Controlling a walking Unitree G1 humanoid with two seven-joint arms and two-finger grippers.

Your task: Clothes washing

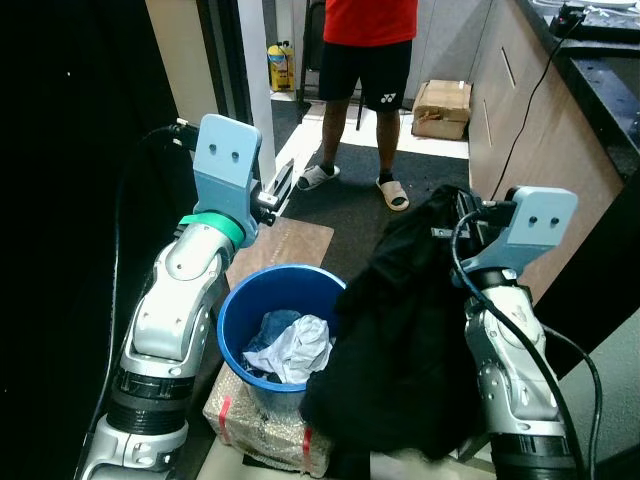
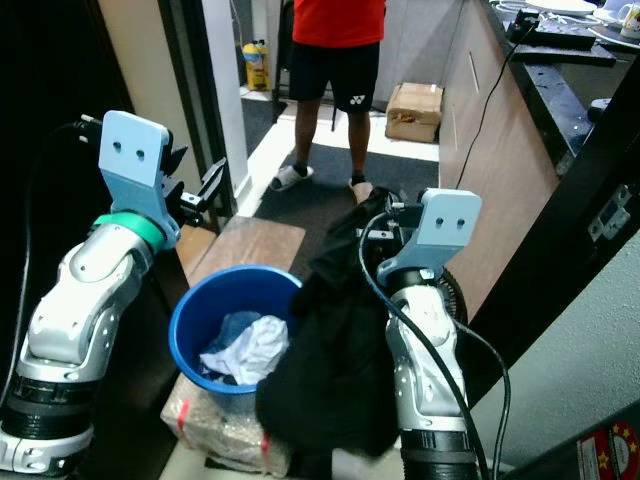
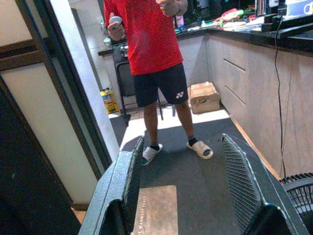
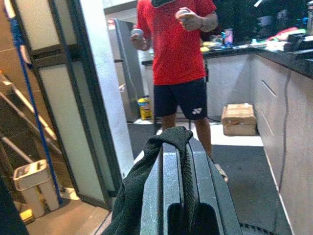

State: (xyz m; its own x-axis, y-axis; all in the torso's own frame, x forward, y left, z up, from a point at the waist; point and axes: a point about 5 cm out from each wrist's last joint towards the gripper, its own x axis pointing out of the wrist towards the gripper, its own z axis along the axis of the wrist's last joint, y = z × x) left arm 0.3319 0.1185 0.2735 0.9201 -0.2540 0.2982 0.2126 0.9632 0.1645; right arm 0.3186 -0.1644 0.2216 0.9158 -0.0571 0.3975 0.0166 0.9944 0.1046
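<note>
A black, limp fabric garment (image 1: 400, 330) hangs with its long axis vertical, top end pinched in the right gripper (image 4: 182, 147) and its bulk drooping toward the floor beside the round blue plastic bucket (image 1: 236, 312). The cloth is dark, crumpled and bunched, with no print that can be made out; a fold of it drapes over the tips of the two black fingers (image 4: 168, 176), which are pressed together on it. The garment's left edge touches or overlaps the bucket's rim; which, cannot be told.

Inside the bucket lie crumpled white and blue clothes (image 1: 292, 348). The bucket stands on a plastic-wrapped, speckled package (image 1: 262, 432). The left gripper (image 3: 183, 196) is raised to the left of the bucket with its fingers spread apart, holding nothing.

Beyond, a person in a red shirt, black shorts and pale slippers (image 1: 365, 60) stands on the dark floor mat (image 1: 355, 205). A brown cardboard box (image 1: 442, 108) sits near the wooden cabinet front (image 1: 520, 120), and a brown rectangular mat (image 1: 290, 245) lies behind the bucket.
</note>
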